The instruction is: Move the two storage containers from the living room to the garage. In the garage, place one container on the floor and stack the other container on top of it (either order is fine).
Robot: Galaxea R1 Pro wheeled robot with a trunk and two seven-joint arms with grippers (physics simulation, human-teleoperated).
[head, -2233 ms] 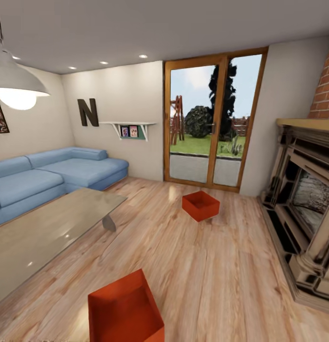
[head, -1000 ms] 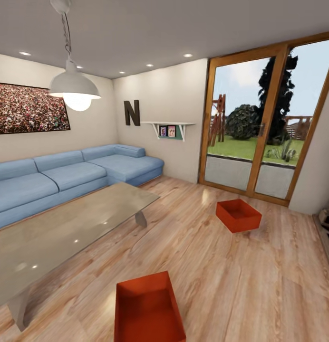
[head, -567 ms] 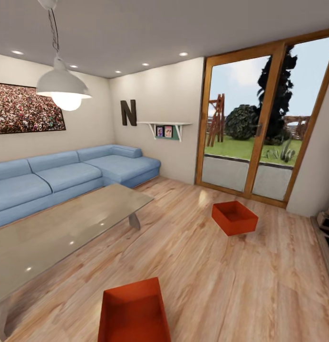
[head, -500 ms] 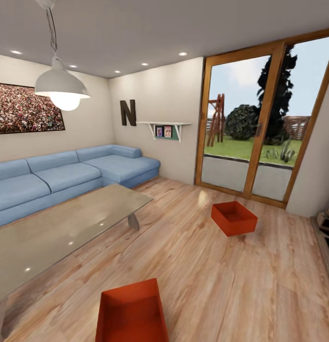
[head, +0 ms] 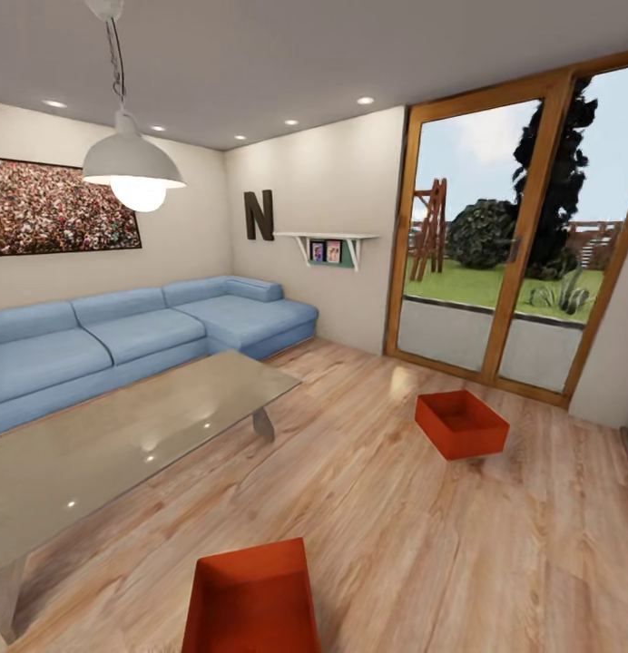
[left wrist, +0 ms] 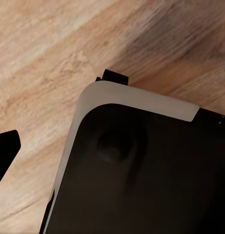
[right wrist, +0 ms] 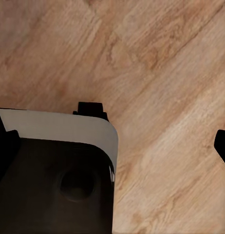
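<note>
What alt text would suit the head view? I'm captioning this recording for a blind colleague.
Two open red-orange storage containers sit apart on a light wood plank floor: the near container at the bottom edge, the far container before glass garden doors. A glass coffee table and blue sectional sofa stand at left, under a white pendant lamp.

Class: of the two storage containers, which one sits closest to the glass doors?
The far container, right of the coffee table; the other lies at the picture's bottom edge.
</note>
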